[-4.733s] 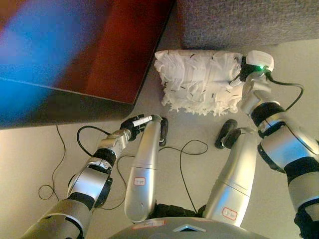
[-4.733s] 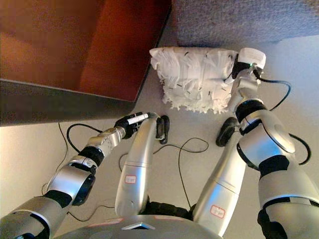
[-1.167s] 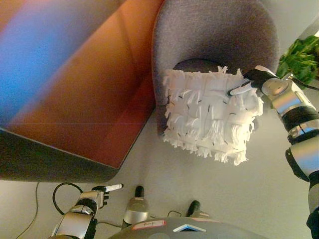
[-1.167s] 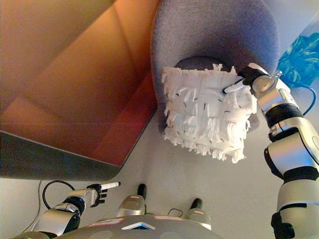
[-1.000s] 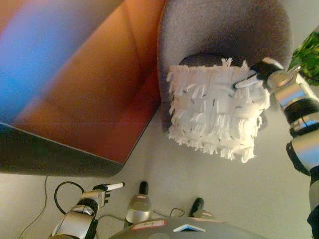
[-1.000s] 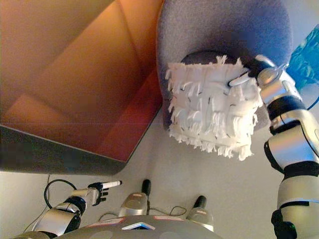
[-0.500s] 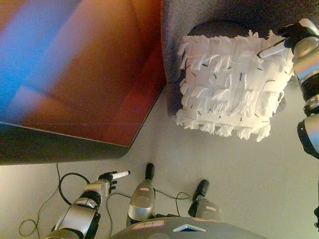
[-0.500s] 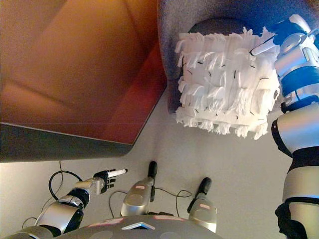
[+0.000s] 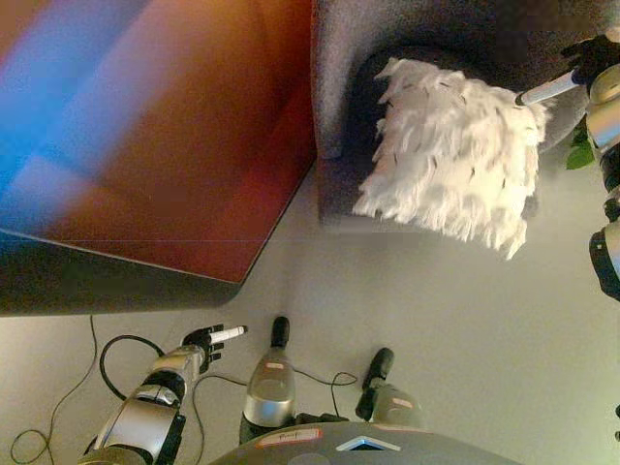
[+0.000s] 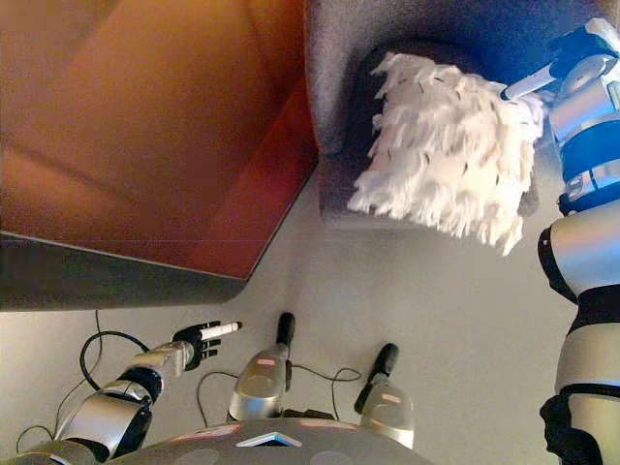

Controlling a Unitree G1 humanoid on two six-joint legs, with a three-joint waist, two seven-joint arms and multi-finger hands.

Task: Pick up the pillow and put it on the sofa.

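Home living room: grey sofa (image 9: 426,39), fringed pillow (image 9: 455,150), houseplant (image 9: 581,155).

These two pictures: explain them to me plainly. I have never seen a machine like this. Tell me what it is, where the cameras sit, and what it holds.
This is a humanoid robot on two legs, seen from its own head. Both pictures come from one stereo camera there, looking down, so they show the same scene from slightly different spots. The right hand, at the upper right, is at a corner of a white fringed pillow, which lies across the seat of a grey sofa; its lower edge hangs past the seat front. The left hand hangs low at the lower left, holding nothing. A reddish-brown piece of furniture fills the left side, above a pale floor.
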